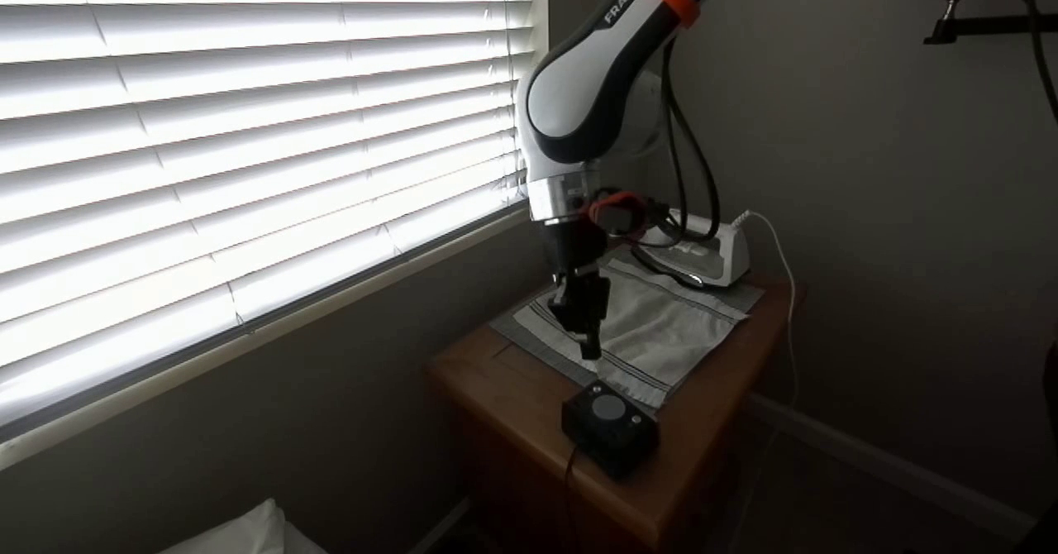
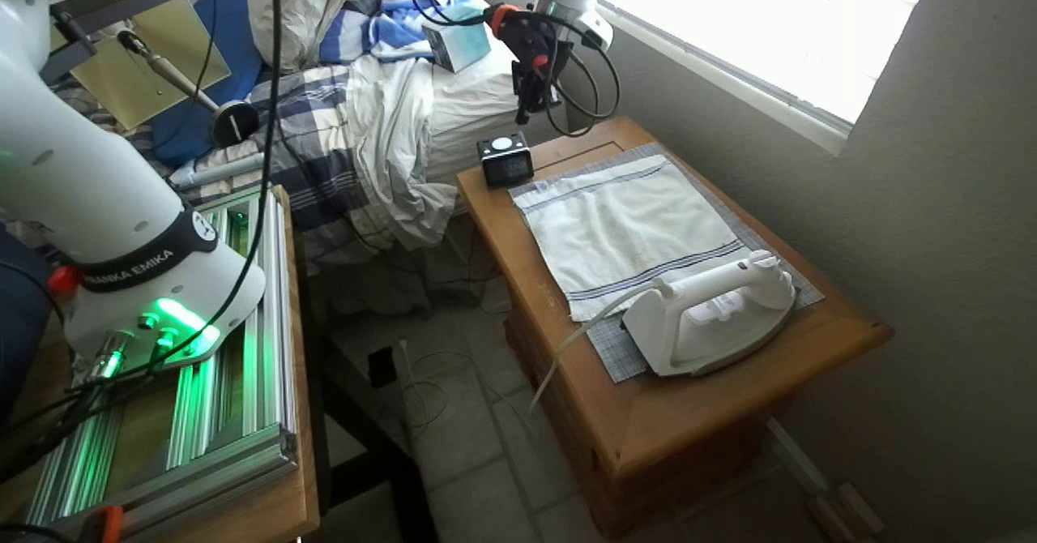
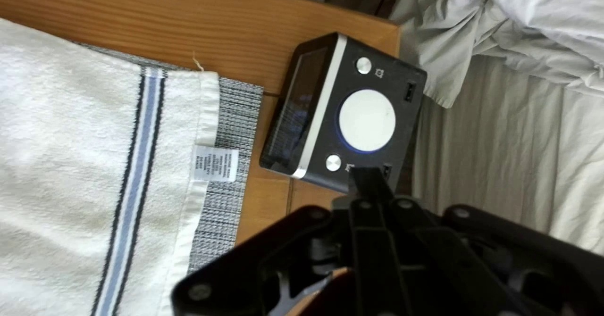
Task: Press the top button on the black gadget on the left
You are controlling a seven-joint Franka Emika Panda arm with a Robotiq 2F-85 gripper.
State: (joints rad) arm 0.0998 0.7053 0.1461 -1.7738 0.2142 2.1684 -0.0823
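Over on the wrist view's left you've got a towel (image 3: 85, 165) on a mat (image 3: 235, 127), then the gadget (image 3: 337, 111) near a corner of the bench (image 3: 226, 28), then the tool (image 3: 371, 182), pinched closed, hanging above the gadget, and bedding (image 3: 509, 118) far right.

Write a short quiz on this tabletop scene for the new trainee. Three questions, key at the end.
1. In the wrist view, how many small silver buttons show on top of the black gadget?
A) none
B) two
C) five
2. True or false: the gripper hangs apart from the big white button.
3. Fill in: near the end of the towel farther from the black gadget sits a white ____.

Key: 1. B; 2. true; 3. iron.
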